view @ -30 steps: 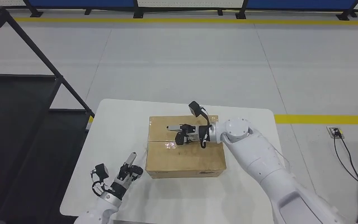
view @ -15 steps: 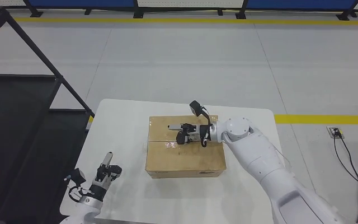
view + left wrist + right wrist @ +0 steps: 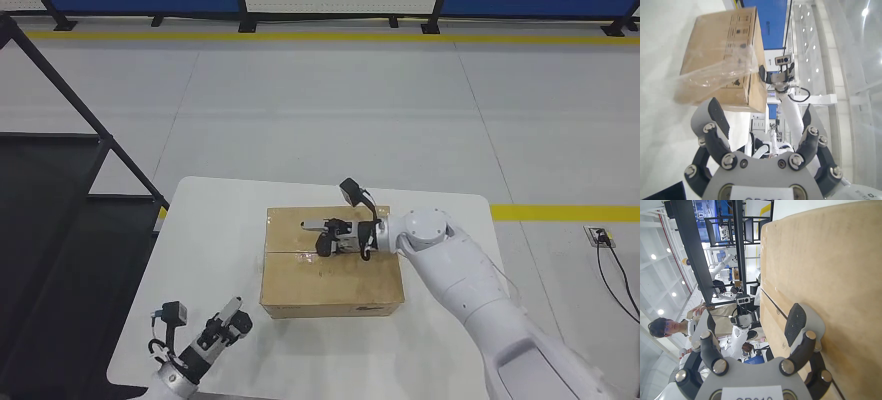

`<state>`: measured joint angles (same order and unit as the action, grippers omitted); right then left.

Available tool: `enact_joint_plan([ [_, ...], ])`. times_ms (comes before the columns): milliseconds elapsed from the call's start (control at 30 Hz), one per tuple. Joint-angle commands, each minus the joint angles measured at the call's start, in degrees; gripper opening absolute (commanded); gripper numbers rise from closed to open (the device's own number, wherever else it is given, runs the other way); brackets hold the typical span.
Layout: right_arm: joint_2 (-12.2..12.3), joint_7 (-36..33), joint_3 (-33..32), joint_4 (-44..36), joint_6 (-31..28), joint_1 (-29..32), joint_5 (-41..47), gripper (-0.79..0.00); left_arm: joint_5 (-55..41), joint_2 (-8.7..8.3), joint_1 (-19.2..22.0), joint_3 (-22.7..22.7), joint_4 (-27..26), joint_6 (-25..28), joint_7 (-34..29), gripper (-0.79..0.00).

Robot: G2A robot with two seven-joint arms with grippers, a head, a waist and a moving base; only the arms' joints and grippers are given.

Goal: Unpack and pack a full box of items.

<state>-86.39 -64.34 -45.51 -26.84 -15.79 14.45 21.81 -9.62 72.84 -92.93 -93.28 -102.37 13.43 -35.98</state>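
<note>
Box (image 3: 340,285) is sitting shut mid-worktop (image 3: 215,230), with its top seam (image 3: 290,253) taped. There's plenty of bare surface on my left side and only a thin strip along the back edge. My right jaws are hanging spread open over the box's far half, right by the seam. My left jaws are gaping empty too, hovering near the front-left worktop corner, apart from the box.

Smooth white arms (image 3: 470,290), grey left gripper (image 3: 761,103) and right gripper (image 3: 752,309), black bumpy pads (image 3: 795,323), shiny silver screws (image 3: 728,160), thin black cable (image 3: 804,94).
</note>
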Motion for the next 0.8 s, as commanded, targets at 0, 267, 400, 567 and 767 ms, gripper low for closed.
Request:
enact_joint_plan([
  [0, 0.0, -0.1, -0.2, 0.2, 0.0, -0.1, 0.0, 0.0, 0.5, -0.09, 0.3, 0.9, 0.5, 0.3, -1.2, 0.0],
  [267, -0.4, -0.7, -0.7, 0.7, 0.1, -0.5, -0.2, 0.0, 0.0, -0.71, 2.8, 1.0, 4.5, -5.3, -4.2, 0.0],
  [400, -0.5, -1.0, -0.9, 1.1, -0.1, -0.8, -0.4, 0.0, 3.1, -0.7, 4.6, 2.4, 6.6, -8.6, -0.1, 0.0],
  [567, -0.6, -1.3, -1.3, 1.6, -0.3, -1.0, -0.7, 0.0, 4.5, -0.66, 5.0, 3.3, 7.1, -9.5, 3.9, 0.0],
  [767, -0.7, -1.7, -1.7, 2.1, -0.4, -1.2, -0.9, 0.0, 2.7, -0.69, 3.7, 1.3, 5.5, -9.0, 9.1, 0.0],
])
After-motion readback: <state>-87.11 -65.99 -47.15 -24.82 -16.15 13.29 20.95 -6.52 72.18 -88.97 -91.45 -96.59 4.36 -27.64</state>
